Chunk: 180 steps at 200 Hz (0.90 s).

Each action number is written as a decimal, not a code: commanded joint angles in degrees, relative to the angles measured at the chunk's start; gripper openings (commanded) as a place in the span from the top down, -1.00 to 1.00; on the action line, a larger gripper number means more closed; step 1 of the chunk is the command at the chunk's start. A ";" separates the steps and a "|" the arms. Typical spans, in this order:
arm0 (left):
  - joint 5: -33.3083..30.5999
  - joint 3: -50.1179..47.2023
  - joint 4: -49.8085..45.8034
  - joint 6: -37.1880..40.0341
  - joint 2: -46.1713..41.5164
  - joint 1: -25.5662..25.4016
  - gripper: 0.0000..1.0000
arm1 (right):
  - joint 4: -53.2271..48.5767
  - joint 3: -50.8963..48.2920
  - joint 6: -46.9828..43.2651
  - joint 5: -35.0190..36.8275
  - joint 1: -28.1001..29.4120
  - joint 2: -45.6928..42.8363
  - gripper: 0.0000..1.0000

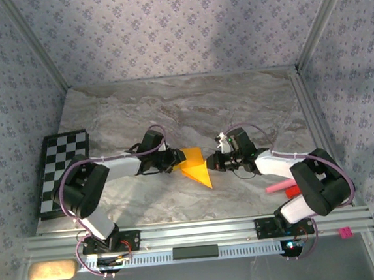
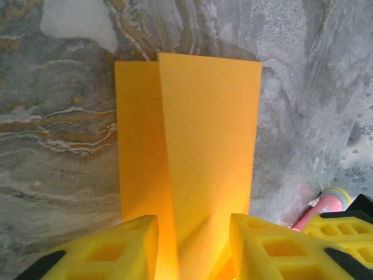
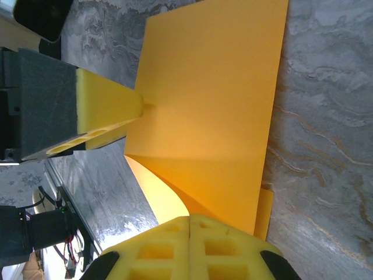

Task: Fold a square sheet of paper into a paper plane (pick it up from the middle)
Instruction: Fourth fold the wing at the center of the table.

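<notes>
Presently right jaws pinch the folded paper (image 3: 215, 105); left jaws straddle it, apart.

Open table (image 1: 184, 107) beyond folded paper (image 1: 195, 167)

folded orange paper (image 2: 198, 151) lies between the parted yellow fingers (image 2: 116, 251) of the left claw (image 2: 191, 233), over the marble table (image 2: 58, 146).

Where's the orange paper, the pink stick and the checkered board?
orange paper (image 1: 197, 170), top external view, middle of the folded sheet.
pink stick (image 1: 279, 186), top external view, middle of its length.
checkered board (image 1: 62, 170), top external view, centre of the black-and-white squares.
</notes>
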 commanded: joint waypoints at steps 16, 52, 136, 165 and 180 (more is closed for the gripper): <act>1.78 1.77 3.18 -0.77 0.95 0.32 0.38 | -0.41 -0.75 0.21 -0.52 -0.48 -1.22 0.85; 2.00 1.13 4.89 -1.87 0.82 0.29 0.54 | -1.60 -0.75 0.13 0.33 -0.52 -1.73 0.79; -4.01 -0.86 5.91 -7.04 -4.30 -1.22 0.78 | -20.22 0.42 -5.02 19.58 1.19 -17.50 0.03; -6.89 -1.77 6.34 -9.80 -6.18 -2.08 0.81 | -18.91 -0.76 -7.90 22.88 3.87 -20.28 -0.06; -8.14 -2.26 6.74 -11.01 -6.94 -2.67 0.81 | -16.93 -1.87 -10.51 28.16 8.08 -20.66 -0.22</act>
